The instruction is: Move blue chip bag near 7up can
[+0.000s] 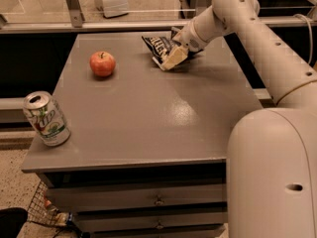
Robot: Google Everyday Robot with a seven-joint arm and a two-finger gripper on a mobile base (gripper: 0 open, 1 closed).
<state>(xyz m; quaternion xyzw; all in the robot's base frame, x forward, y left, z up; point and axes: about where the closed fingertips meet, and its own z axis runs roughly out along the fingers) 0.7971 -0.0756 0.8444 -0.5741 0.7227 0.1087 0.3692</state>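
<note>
Across the grey table (148,123), the gripper (174,58) was closing on the slick, crumpled dark-blue foil chip bag (157,44), which could have slipped loose before reaching the silver-green 7up can (47,119).

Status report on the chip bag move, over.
Gripper at the blue chip bag, far side of the table. Bag well apart from 7up can at near left corner. Apple sits close to the straight path between them.
</note>
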